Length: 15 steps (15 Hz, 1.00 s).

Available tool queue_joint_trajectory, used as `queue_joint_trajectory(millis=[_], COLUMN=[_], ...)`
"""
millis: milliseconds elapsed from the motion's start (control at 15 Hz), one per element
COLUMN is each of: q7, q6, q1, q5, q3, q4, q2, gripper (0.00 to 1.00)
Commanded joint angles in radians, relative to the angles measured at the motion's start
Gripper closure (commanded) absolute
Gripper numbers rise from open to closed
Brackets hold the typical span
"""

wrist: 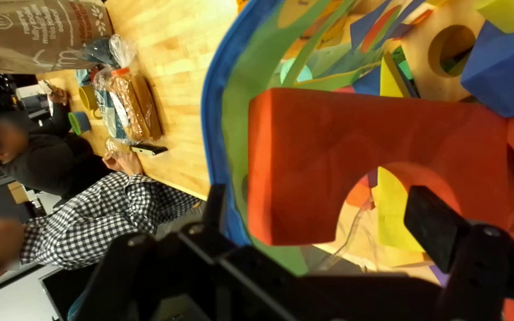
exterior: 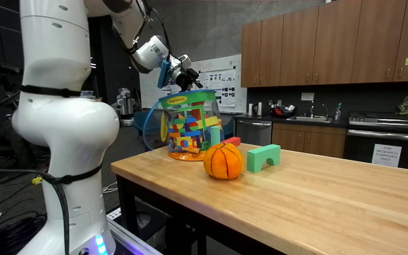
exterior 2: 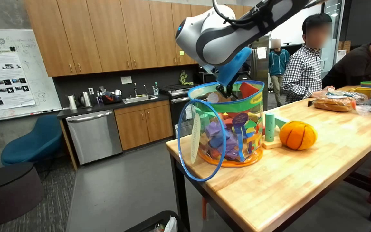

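Observation:
My gripper (wrist: 324, 214) is open, its two black fingers wide apart in the wrist view. A red arch block (wrist: 310, 165) stands between and beyond them. One fingertip (wrist: 216, 207) overlaps the bin's blue rim (wrist: 216, 84); the other fingertip (wrist: 431, 218) lies across the arch's cut-out. Whether either touches the block I cannot tell. In both exterior views, the gripper (exterior 2: 226, 91) hangs at the top of the clear round bin (exterior 2: 237, 98). The red arch (exterior 2: 248, 89) pokes up near the rim. Blue (wrist: 507, 67) and yellow blocks (wrist: 393, 214) lie below it.
Beside the bin stand a green cylinder (exterior: 215, 135), an orange plush ball (exterior: 223, 161), a green arch block (exterior: 263, 156) and a red block (exterior: 233, 141). The bin's blue-ringed lid (exterior 2: 223, 141) hangs off its side. People (exterior 2: 306, 61) and bagged bread (exterior 2: 333, 103) are farther along the table.

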Motion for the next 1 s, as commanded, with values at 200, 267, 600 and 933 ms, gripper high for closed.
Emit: queue_joint_trajectory(millis=[200,267,600,933], q7=[0.125,0.156,0.251,0.307], q6=[-0.046,-0.046,-0.052,-0.048], q1=[0.015,0.015,0.014,0.013], q5=[-0.010,-0.012,-0.023,-0.031], q3=[-0.009,-0.010,-0.012,-0.013], q4=[0.009,0.008,0.007,0.006], q2=[0.007,0.004,0.007,0.011], gripper=[0.00,0.00,0.00,0.00])
